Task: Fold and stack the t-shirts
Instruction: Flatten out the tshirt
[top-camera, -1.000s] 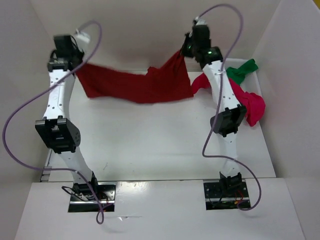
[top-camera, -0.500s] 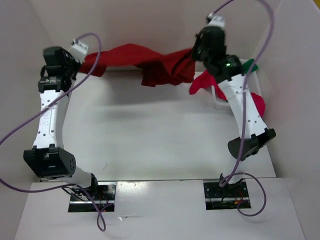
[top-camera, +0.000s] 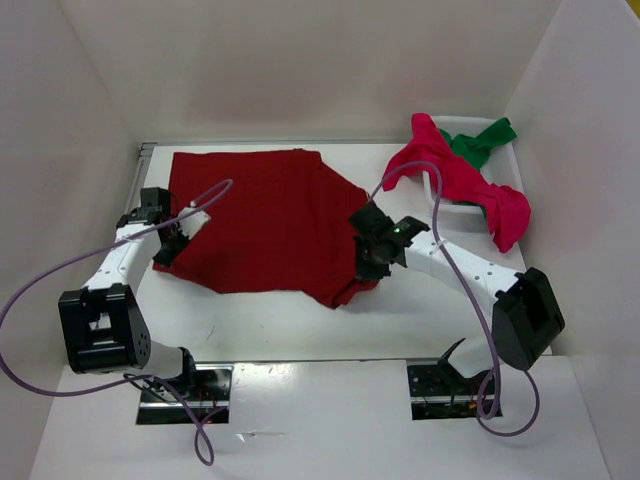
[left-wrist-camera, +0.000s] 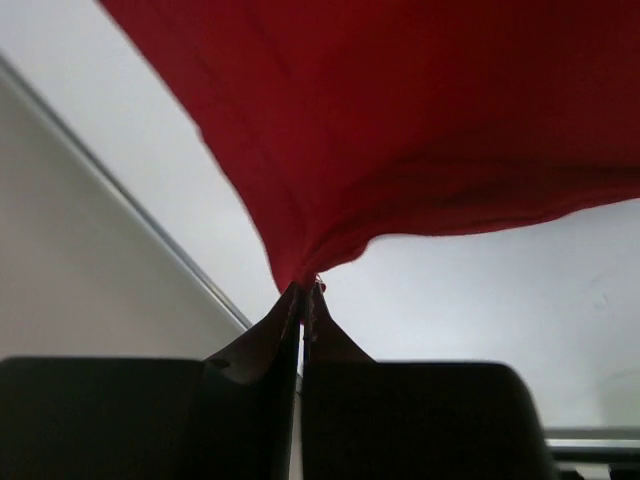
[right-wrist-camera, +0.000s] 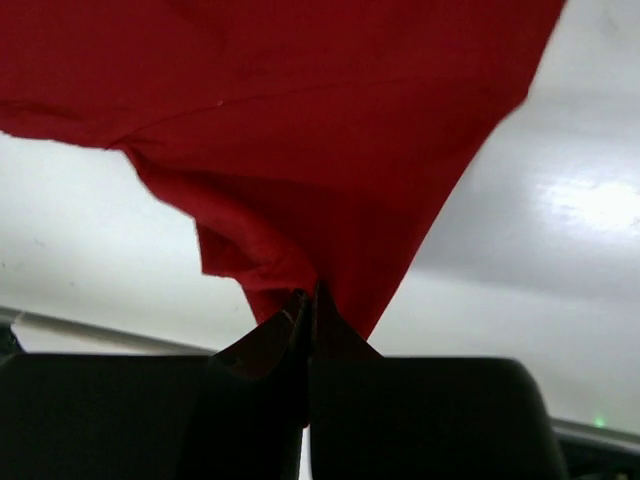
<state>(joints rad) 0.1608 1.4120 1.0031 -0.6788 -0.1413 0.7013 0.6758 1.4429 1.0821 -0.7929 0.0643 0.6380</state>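
Sprawling over the white table (top-camera: 290, 322) — white-walled — lies a dark red t-shirt (top-camera: 265, 220).

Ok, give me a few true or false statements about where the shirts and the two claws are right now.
1. The dark red shirt lies spread out on the table. True.
2. The left claw is open, clear of the cloth. False: it is shut on the dark red shirt's edge.
3. The right claw pinches the dark red shirt. True.
4. The green shirt lies flat on the table. False: it sits bunched at the basket, far right.
5. The crimson shirt is folded. False: it hangs crumpled over the basket's rim.
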